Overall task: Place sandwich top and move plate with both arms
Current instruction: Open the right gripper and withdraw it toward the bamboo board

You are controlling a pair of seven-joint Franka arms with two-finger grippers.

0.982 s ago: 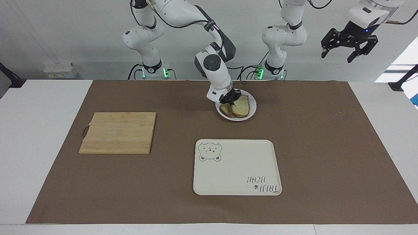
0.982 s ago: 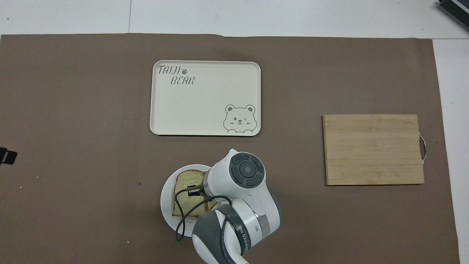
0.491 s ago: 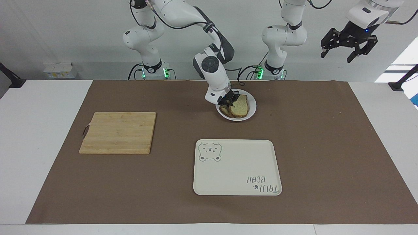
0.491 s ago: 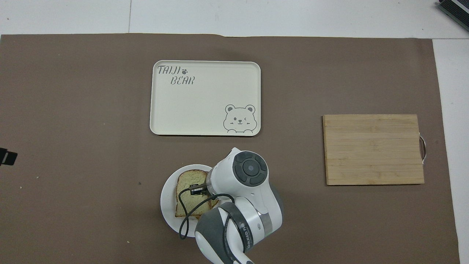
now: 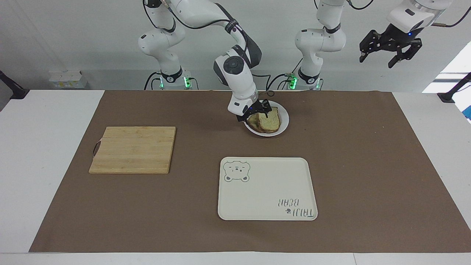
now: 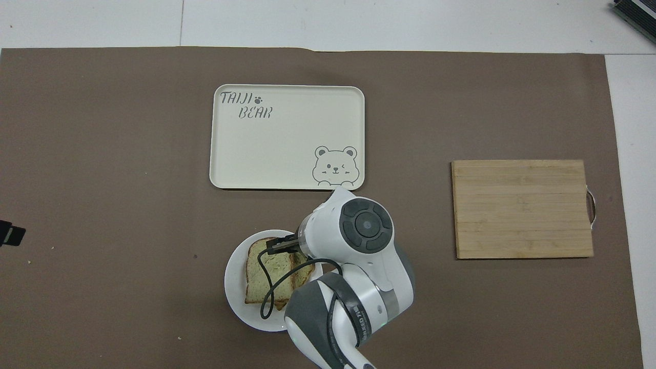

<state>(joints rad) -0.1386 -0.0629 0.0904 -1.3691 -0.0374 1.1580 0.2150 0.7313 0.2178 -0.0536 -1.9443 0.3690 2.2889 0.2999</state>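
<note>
Sandwich top (image 5: 270,120) rests on the plate (image 5: 283,127); right gripper (image 5: 253,113) hangs spread above it, left gripper (image 5: 386,48) waits spread aloft; next, both must grip the plate

Right gripper (image 5: 254,112) spread low; left gripper (image 5: 386,51) waits raised, open.

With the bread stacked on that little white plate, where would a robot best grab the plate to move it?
Probably by the bare rim of the plate, one tool at each arm's end, coming in low from the sides. The sandwich top covers the middle, so only the thin raised edge stays free.
</note>
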